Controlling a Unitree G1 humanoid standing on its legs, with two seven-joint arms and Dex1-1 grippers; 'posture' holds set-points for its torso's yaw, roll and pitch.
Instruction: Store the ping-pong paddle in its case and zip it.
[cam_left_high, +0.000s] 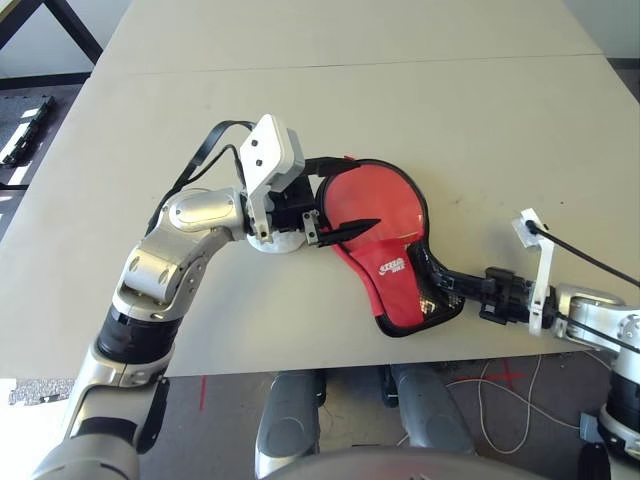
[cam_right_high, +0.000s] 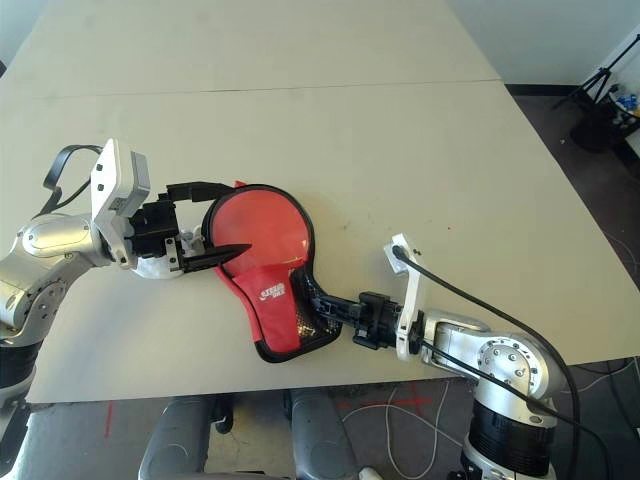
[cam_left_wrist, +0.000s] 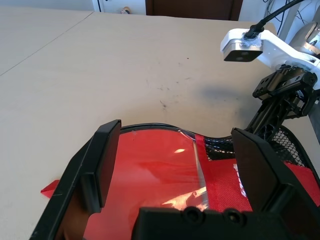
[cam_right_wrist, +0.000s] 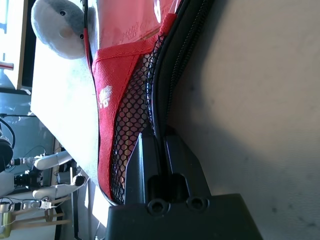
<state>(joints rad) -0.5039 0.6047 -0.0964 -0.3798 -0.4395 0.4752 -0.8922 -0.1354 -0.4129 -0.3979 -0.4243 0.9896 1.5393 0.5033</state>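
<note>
The red case (cam_left_high: 392, 270) with black edging lies near the table's front edge, its round end unzipped. Inside that round end shows the glossy red face of the ping-pong paddle (cam_left_high: 378, 205); its handle is hidden under the logo flap. My left gripper (cam_left_high: 335, 197) stands open at the round end's left rim, one finger above the face and one beyond the rim. From the left wrist, its fingers (cam_left_wrist: 102, 165) straddle the paddle face (cam_left_wrist: 150, 165). My right gripper (cam_left_high: 447, 287) is shut on the case's black zipper edge (cam_right_wrist: 160, 100) beside the mesh pocket (cam_right_wrist: 130, 115).
A grey-and-white plush toy lies under my left gripper, at the case's left. The beige table (cam_left_high: 400, 100) stretches wide behind the case; its front edge runs just below the case. Cables lie on the floor at the right.
</note>
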